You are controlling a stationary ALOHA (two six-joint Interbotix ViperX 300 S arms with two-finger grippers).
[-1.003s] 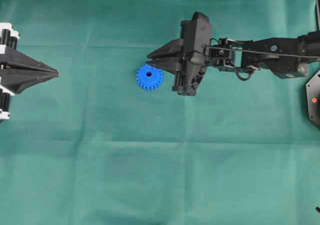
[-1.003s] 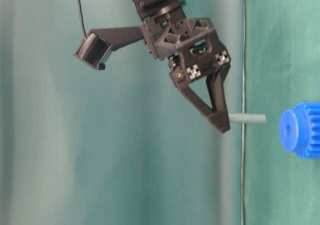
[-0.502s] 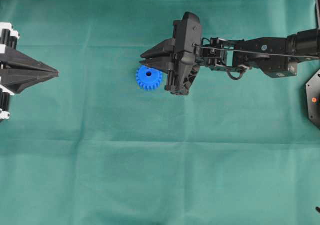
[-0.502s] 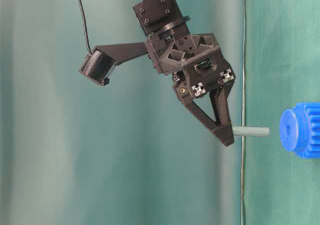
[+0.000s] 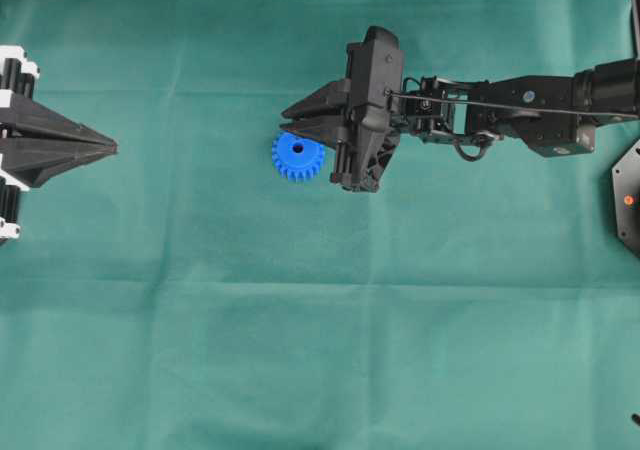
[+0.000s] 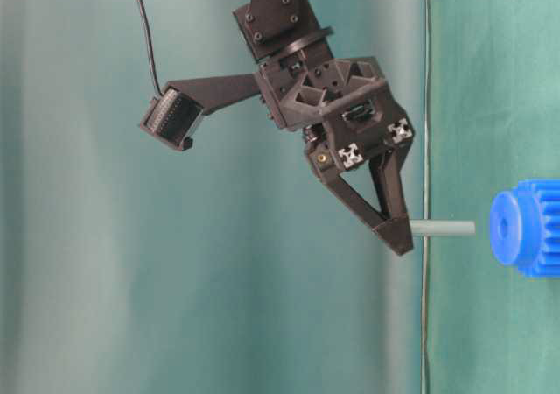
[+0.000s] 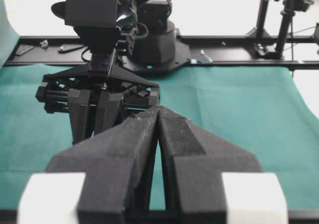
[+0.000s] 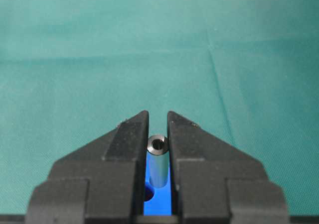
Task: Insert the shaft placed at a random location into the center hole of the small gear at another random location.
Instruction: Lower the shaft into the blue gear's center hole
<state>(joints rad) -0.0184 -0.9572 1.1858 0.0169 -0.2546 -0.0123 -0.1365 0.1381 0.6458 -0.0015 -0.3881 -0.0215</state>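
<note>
Above one small gear (image 5: 297, 157): right hand (image 6: 395, 235) clamps one shaft (image 6: 443, 228) (apart from gear); left hand (image 5: 108, 148) clenched, empty.

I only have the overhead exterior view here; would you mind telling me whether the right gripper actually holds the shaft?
Observer: Yes. In the right wrist view the right gripper is shut on the shaft.
Operator: Thanks. Has it entered the small gear?
Observer: Not yet. In the table-level view the shaft's free end is apart from the small gear, with a gap between.
Operator: Does it look lined up?
Observer: Roughly; there the shaft points at the gear's face, near the center hole.
</note>
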